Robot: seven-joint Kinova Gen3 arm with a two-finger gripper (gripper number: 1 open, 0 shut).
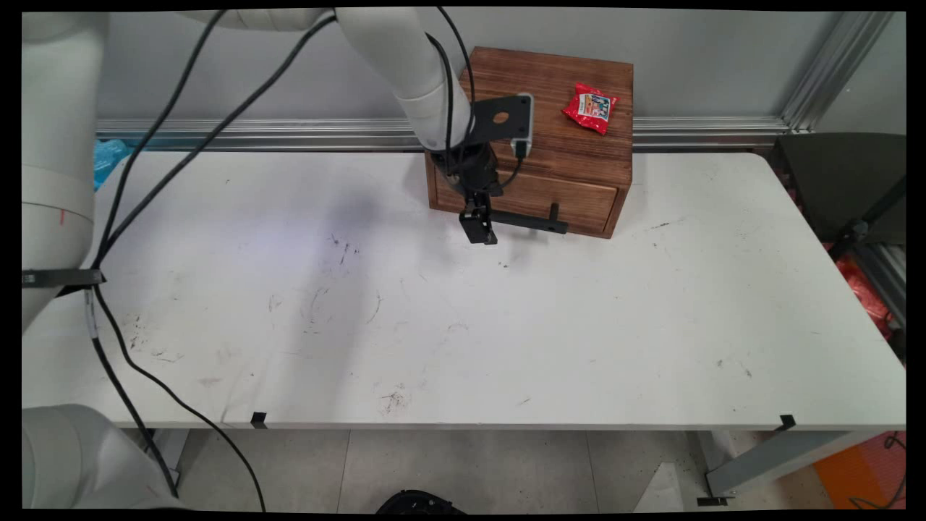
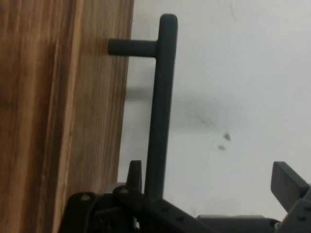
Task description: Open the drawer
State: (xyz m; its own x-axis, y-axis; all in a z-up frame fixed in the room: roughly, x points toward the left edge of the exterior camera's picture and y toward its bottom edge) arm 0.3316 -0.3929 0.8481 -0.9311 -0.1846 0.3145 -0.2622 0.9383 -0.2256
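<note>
- Nearest the hand camera, my tool (image 2: 209, 194) rises from the bottom edge: its black linkage, one finger (image 2: 134, 175) by the wood and the other finger (image 2: 289, 184) far off at the right.
- My tool stands open, jaws wide apart; the drawer handle (image 2: 160, 107) runs between them, close against the finger on the wood side. I cannot tell whether that finger touches the bar.
- In the main view my arm comes down from the upper left, wrist bent, the tool (image 1: 479, 226) pointing down at the front of the wooden drawer box (image 1: 571, 145), low over the tabletop (image 1: 434, 325).
- The handle (image 1: 532, 221) is a dark, round matte bar, held off the drawer front (image 1: 571, 199) by short posts (image 2: 131, 47) of the same make.
- The box is brown, strongly grained wood, square-edged, standing at the tabletop's far side by the wall.
- A red snack packet (image 1: 591, 108), crinkled with a printed label, lies on the box's top, near its right edge.
- The tabletop is white, smooth, scuffed with dark marks.
- Black cables (image 1: 145, 166) hang from my arm across the left side.
</note>
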